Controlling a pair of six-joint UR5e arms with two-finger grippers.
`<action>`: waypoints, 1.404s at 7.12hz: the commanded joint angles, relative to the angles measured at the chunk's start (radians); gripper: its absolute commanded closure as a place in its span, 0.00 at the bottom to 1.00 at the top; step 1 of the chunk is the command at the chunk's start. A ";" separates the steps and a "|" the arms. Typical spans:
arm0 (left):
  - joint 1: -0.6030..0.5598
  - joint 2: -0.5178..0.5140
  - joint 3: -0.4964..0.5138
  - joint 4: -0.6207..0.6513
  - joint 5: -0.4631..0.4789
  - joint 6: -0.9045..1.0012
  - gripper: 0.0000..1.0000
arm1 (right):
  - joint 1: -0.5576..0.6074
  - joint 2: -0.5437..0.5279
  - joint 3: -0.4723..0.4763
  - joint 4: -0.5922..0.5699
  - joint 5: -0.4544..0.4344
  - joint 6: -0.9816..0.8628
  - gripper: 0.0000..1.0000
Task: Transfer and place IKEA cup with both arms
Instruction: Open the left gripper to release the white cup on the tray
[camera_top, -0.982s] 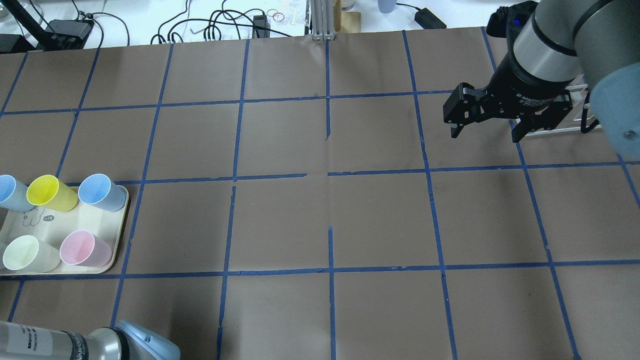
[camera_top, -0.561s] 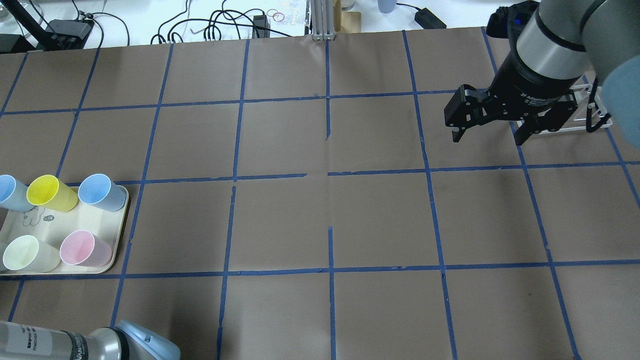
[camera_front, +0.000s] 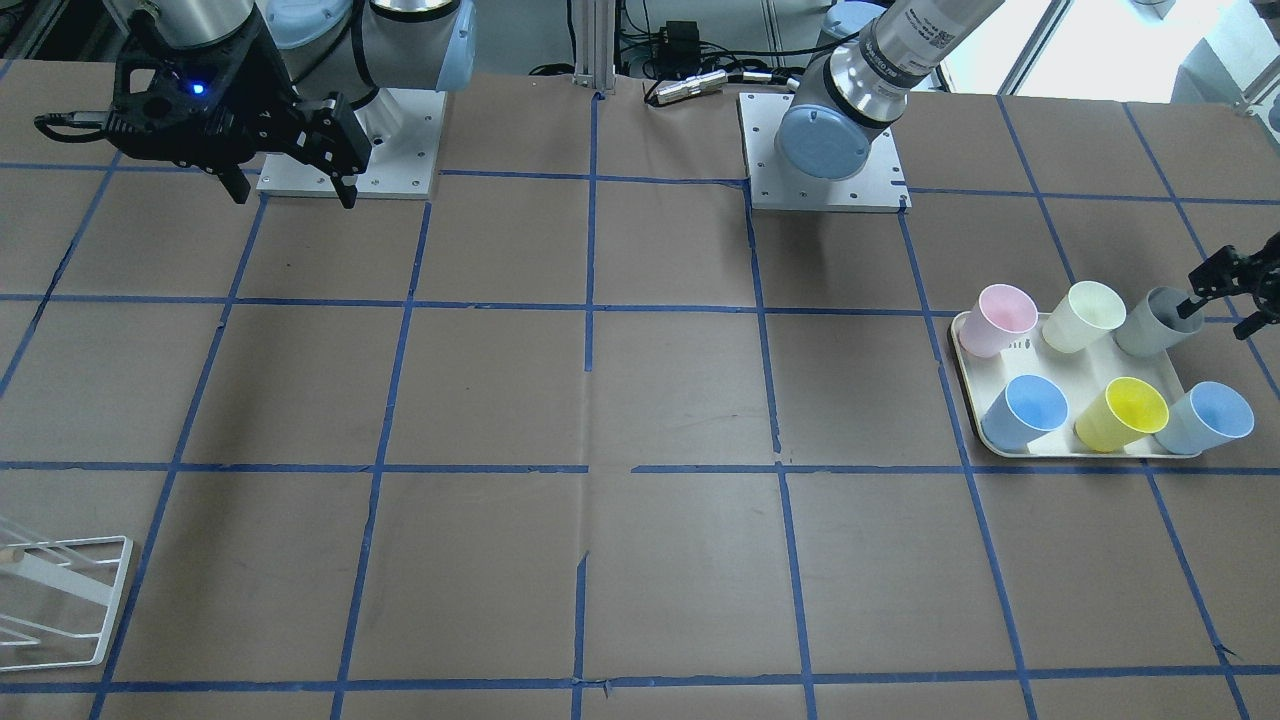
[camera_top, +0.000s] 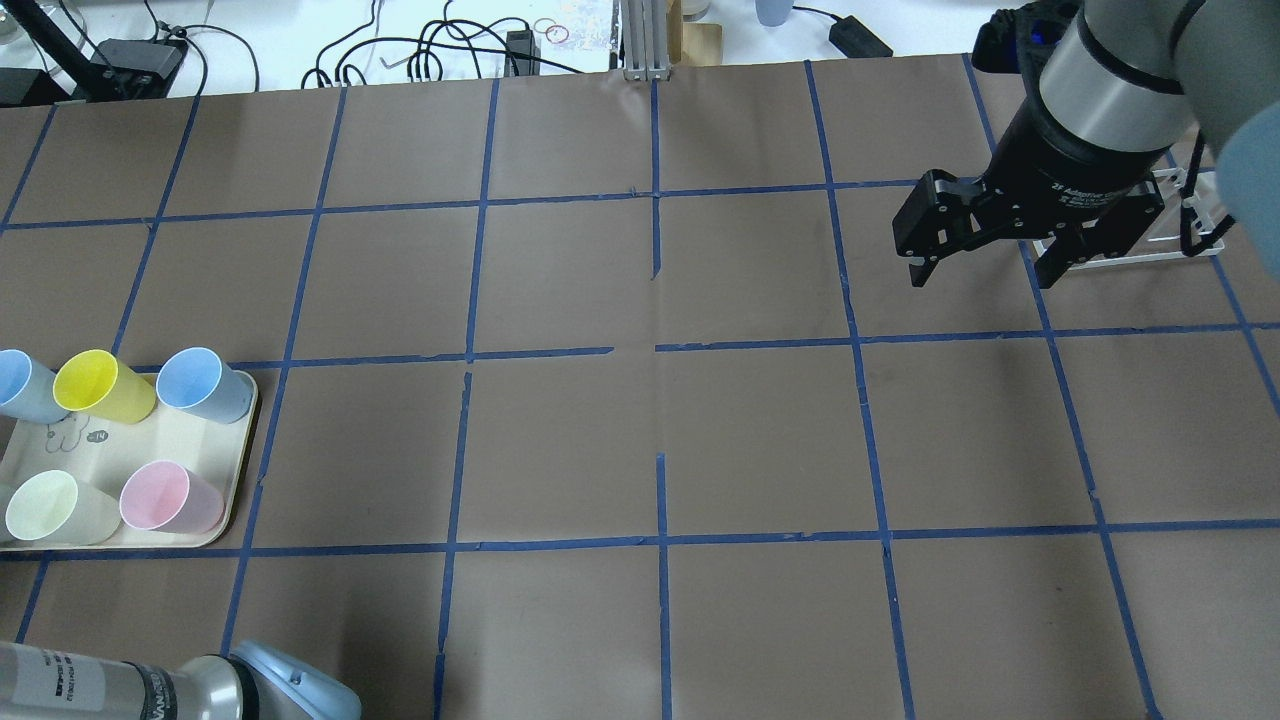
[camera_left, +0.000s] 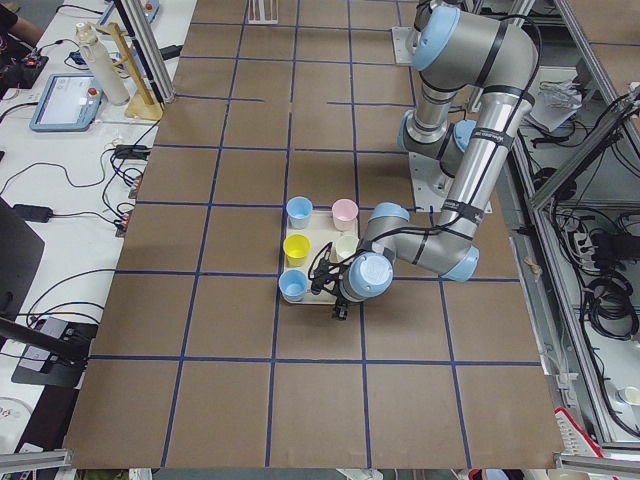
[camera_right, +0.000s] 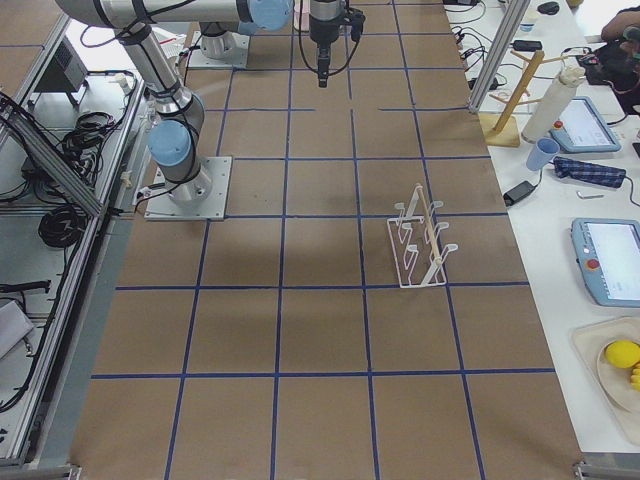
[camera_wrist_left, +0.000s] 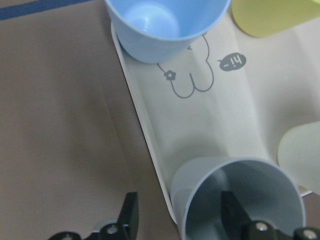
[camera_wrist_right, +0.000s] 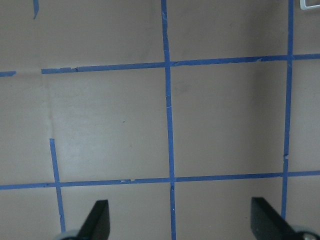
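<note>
Front-facing cam: the left gripper (camera_front: 1222, 292) is parked at the far corner of the tray (camera_front: 1062, 362) with its fingers spread. The grey IKEA cup (camera_front: 1155, 322) stands upright right at its tips, next to the cream cup (camera_front: 1088, 315). The right gripper (camera_front: 292, 188) hangs way off across the table (camera_front: 640, 400), jaws wide with nothing in them.

Overhead: the right gripper (camera_top: 983, 272) is spread wide above bare paper, and the wire rack (camera_top: 1185, 235) is just behind it.

Left side cam: the left gripper (camera_left: 330, 290) is at the tray's edge, but the wrist covers the grey cup. Can't tell the finger gap from here.

Right side cam: the right gripper (camera_right: 320, 68) points down, well apart from the rack (camera_right: 420, 240).

Left wrist cam: one finger (camera_wrist_left: 234, 207) dips inside the IKEA cup (camera_wrist_left: 250, 182) and the other (camera_wrist_left: 129, 217) is outside over the paper. The cup wall sits between them with a gap either side, so it's not pinched. A light blue cup (camera_wrist_left: 160, 25) sits further ahead of the fingers.

Right wrist cam: the fingers (camera_wrist_right: 100, 220) are wide apart, just taped paper underneath.
</note>
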 joint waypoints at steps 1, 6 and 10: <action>-0.114 0.104 0.158 -0.252 0.038 -0.100 0.02 | 0.000 0.000 0.002 0.002 0.003 -0.001 0.00; -0.523 0.346 0.190 -0.508 0.183 -0.713 0.00 | 0.000 0.000 0.000 0.004 0.009 0.000 0.00; -1.104 0.420 0.158 -0.513 0.219 -1.445 0.00 | 0.000 0.002 0.000 0.003 0.007 0.000 0.00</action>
